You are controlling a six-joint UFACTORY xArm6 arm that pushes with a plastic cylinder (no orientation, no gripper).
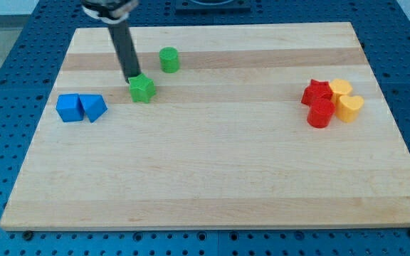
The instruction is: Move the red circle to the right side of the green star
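Eight blocks are sitting on the counter [212,178]. Taking the green star [142,89] as landmark: my tip [132,77] is touching its upper left edge, the rod rising toward the view's top. No end effector is fitted, so there is no opening or closing to tell. A green cylinder [169,60] is lying up and right of it. A blue cube [68,107] and a blue wedge [93,108] are resting left of it, touching each other. Far to its right, the red circle [320,112] is sitting in a tight cluster with a red star [317,92], a yellow hexagon [340,87] and a yellow heart [349,106].
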